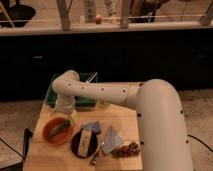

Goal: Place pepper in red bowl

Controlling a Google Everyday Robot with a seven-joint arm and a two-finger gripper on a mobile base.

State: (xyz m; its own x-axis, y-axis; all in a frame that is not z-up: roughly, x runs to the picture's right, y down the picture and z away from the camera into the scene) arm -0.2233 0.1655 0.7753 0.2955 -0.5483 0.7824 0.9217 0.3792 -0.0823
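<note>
The red bowl (56,131) sits on the wooden table at the front left. The green pepper (59,127) shows as a slender green streak inside the bowl's rim, lying at a slant. My gripper (64,114) hangs straight down from the white arm, just above the back edge of the bowl and close over the pepper. I cannot tell whether it touches the pepper. The arm reaches in from the right and bends at an elbow (67,82) over the green tray.
A black plate (75,146) with a yellowish block (88,140) lies right of the bowl. A green tray (53,96) stands at the back left. A blue-grey cloth (112,139), a brown heap (128,149) and a fork (95,157) lie at the front right.
</note>
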